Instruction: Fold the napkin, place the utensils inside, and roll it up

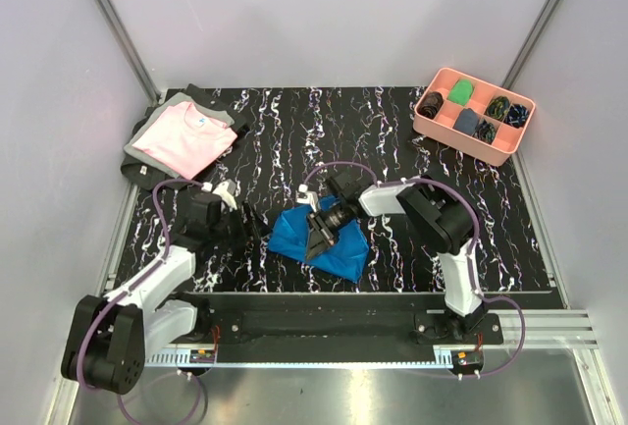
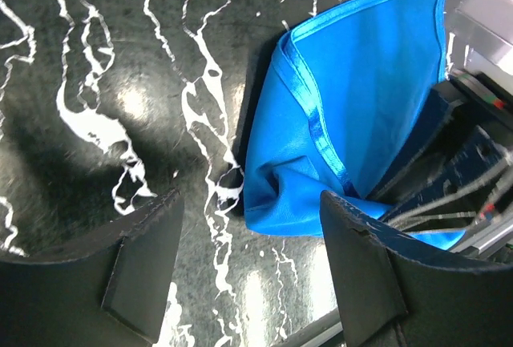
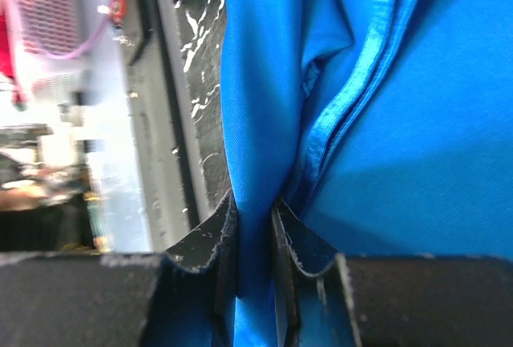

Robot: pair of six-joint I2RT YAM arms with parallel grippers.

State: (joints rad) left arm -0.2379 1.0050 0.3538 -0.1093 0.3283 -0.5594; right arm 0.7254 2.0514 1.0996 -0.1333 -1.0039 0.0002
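Note:
The royal-blue napkin (image 1: 345, 251) lies crumpled and partly folded at the near middle of the black marbled table. My right gripper (image 1: 317, 241) is over its left half, shut on a raised fold of the cloth; the right wrist view shows the napkin (image 3: 417, 163) pinched between the closed fingers of that gripper (image 3: 255, 212). My left gripper (image 1: 247, 222) is open and empty just left of the napkin, low over the table. In the left wrist view the napkin (image 2: 361, 82) lies ahead of the open left gripper (image 2: 250, 231). I cannot pick out the utensils in any view.
A pink folded shirt (image 1: 186, 137) with grey trim lies at the back left. A pink divided tray (image 1: 432, 121) with small dark and green cloth bundles stands at the back right. The table's front rail (image 1: 324, 319) runs just below the napkin.

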